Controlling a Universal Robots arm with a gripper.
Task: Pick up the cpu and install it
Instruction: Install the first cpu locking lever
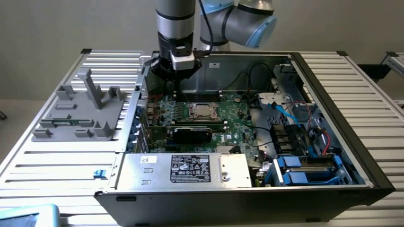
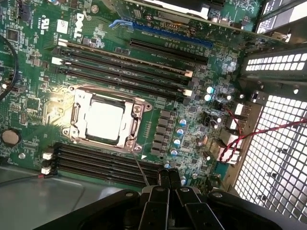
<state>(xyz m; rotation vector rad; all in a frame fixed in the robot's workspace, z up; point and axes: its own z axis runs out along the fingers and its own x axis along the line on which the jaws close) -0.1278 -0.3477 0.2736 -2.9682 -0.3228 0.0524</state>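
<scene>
Silver-beige square cpu [image 2: 104, 120] is sitting in its dark metal-framed socket [image 2: 76, 113]; we are hovering our black gripper [image 2: 170, 177] nearby, jaws pressed together, empty.

My exterior camera looks steeply down over the table [image 1: 57, 163] into the open computer case [image 1: 240, 204] from some way off. My wrist camera faces the motherboard [image 2: 158, 112] close up. Both share the cpu [image 1: 203, 110] in its socket [image 2: 79, 117].
</scene>
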